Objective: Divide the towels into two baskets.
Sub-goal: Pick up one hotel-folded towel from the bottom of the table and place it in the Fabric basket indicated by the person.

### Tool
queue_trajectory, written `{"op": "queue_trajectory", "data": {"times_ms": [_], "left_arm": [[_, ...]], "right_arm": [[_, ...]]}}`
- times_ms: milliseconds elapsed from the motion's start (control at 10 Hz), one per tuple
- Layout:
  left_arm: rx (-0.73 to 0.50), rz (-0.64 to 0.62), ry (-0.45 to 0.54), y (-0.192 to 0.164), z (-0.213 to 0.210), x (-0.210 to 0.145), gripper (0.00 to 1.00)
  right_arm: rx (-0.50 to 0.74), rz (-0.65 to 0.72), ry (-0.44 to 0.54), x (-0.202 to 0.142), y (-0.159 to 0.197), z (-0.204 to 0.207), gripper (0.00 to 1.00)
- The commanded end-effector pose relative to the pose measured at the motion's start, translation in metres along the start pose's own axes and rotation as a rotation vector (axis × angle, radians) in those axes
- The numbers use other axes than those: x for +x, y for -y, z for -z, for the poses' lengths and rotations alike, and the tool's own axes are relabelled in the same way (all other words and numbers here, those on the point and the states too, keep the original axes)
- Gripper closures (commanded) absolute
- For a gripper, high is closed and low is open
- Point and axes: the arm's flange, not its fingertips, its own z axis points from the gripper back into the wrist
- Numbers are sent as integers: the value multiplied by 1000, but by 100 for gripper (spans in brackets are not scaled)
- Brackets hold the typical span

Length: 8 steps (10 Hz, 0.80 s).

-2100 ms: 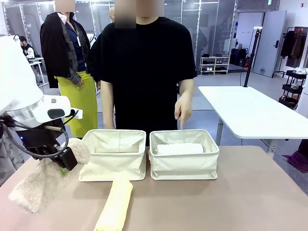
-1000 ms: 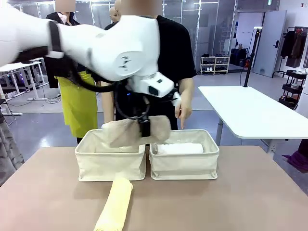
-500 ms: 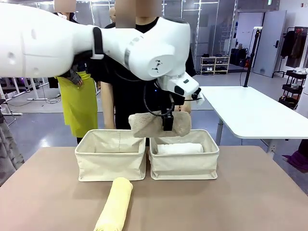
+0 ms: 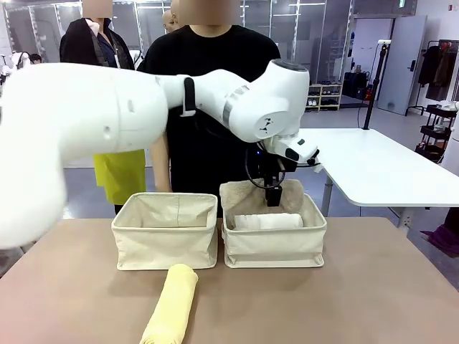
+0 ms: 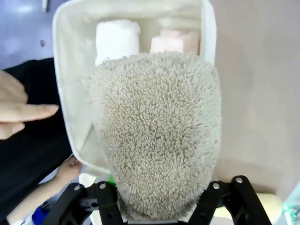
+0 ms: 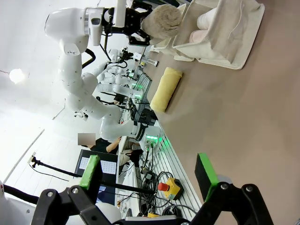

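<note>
So, biggest first: the brown desk (image 4: pixel 373 287), then the white left arm (image 4: pixel 107 122) stretched across it, over two cream canvas rectangular baskets (image 4: pixel 166 240) sitting side by side. The arm ends above the basket on the robot's right (image 4: pixel 274 244). The left fingers (image 5: pixel 107 206) are clamped around the middle of the shaggy tan-beige rolled towel (image 5: pixel 157 136). The towel sticks out past them and hangs over the far side of that basket. Lying inside the same basket are a white rolled towel (image 5: pixel 117 40) and a pinkish cream rolled towel (image 5: pixel 174 42), right beside each other. A pale yellow rolled towel (image 4: pixel 172 304) lies on the desk in front of the other basket. The right fingers (image 6: pixel 91 171) are spread wide with nothing between them, over bare desk. A person's pointing hand (image 5: pixel 18 115) sits just outside the right-hand basket.
</note>
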Motion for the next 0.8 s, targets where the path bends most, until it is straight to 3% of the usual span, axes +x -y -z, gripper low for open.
{"op": "queue_trajectory", "data": {"times_ms": [0, 700], "left_arm": [[-18, 34, -37, -23, -4, 29, 51], [-83, 15, -53, -64, 33, 52, 51]], "right_arm": [[0, -6, 6, -1, -4, 1, 0], [0, -6, 6, -1, -4, 1, 0]]}}
